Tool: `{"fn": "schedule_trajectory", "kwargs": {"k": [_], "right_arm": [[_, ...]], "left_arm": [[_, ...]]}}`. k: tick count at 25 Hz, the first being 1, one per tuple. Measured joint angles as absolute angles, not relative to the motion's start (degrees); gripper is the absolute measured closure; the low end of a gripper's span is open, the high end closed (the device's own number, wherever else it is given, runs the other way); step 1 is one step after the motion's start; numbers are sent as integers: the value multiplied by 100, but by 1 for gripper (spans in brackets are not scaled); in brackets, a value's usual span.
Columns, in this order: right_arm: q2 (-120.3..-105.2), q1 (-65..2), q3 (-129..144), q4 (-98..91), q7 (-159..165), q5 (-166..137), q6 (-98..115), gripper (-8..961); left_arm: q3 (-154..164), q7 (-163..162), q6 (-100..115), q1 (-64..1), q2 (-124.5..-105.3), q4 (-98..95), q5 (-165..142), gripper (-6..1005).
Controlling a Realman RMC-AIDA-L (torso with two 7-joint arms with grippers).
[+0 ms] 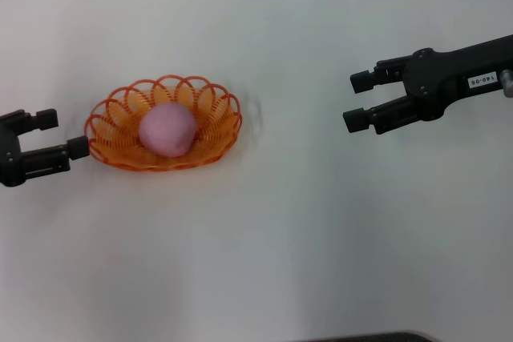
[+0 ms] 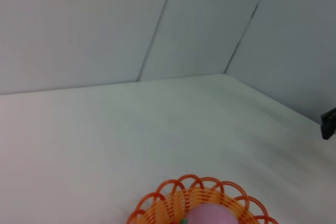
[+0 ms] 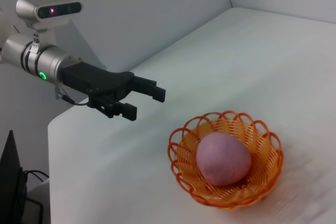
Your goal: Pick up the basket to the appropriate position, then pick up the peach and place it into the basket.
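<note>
Cut off by the lower edge of the left wrist view: most of the basket [image 2: 199, 203] and peach [image 2: 210, 216]. Cropped at the head view's border: rear of left hand [image 1: 60, 134]. Underside of peach hidden inside basket.

Your head view looks down from above; all 3 views share the basket [image 1: 164, 135] [image 2: 202, 203] [image 3: 226, 158].
</note>
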State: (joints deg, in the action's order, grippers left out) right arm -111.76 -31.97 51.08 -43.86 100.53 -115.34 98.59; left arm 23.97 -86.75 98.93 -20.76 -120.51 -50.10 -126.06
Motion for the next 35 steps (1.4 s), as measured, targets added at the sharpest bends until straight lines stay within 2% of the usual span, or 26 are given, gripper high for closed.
{"fn": "schedule_trajectory", "kwargs": {"k": [35], "right_arm": [[-11215,-3243,5106,-4386,10064,-11540,9746,13]], "left_arm": [[2397,-8684,9900,-2162,-12079,-4968,-12568,145]]}}
